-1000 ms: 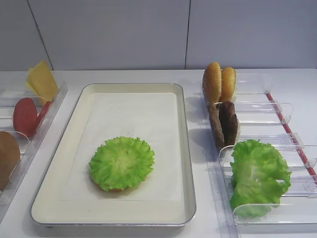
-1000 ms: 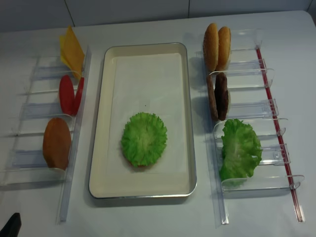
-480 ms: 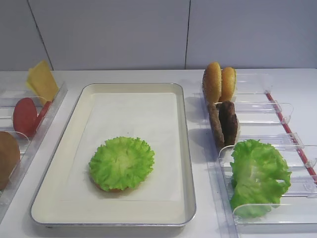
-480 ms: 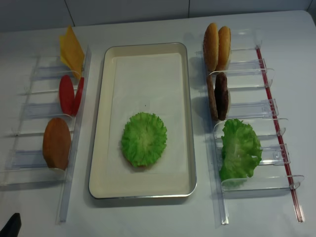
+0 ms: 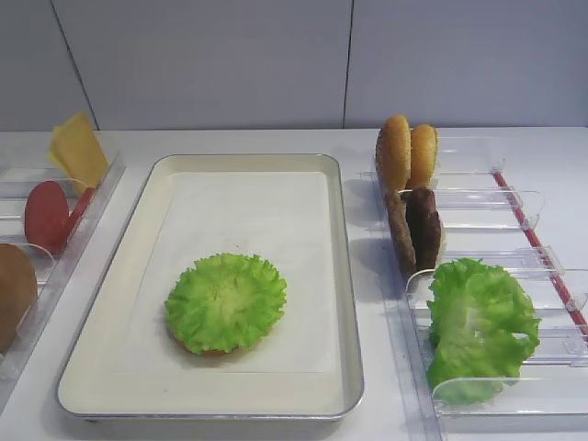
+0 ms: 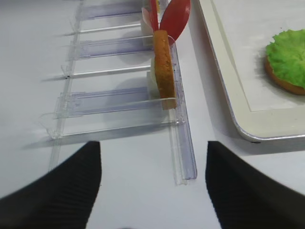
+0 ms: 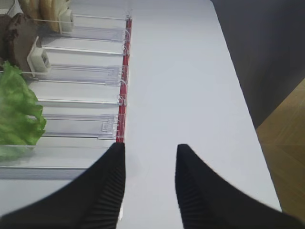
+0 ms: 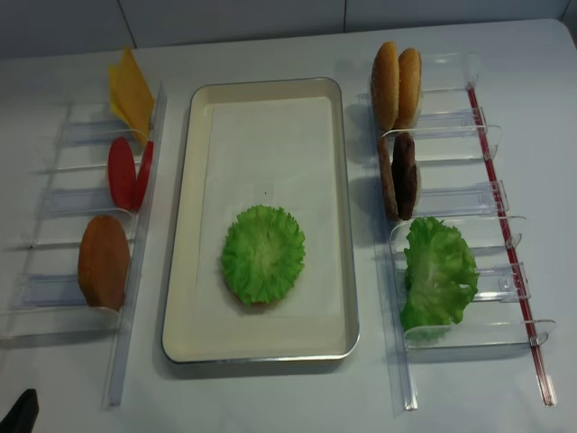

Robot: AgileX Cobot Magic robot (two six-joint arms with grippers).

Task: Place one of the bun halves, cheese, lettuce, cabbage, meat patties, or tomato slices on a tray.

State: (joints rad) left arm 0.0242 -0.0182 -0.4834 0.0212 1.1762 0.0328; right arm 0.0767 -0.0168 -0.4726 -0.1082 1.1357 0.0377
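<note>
On the tray (image 8: 185, 271), toward its near end, a lettuce leaf (image 8: 262, 253) lies over a bun half (image 6: 281, 80). Left bins hold cheese (image 8: 131, 93), tomato slices (image 8: 126, 173) and another bun half (image 8: 103, 261); right bins hold bun halves (image 8: 395, 84), meat patties (image 8: 398, 175) and lettuce (image 8: 436, 272). Both the left pincer (image 6: 153, 183) and right pincer (image 7: 150, 179) stand open and empty above the counter (image 8: 270, 397).

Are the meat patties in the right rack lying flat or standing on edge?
Standing on edge: the meat patties stand upright side by side behind a clear divider, between the bun halves and lettuce.
</note>
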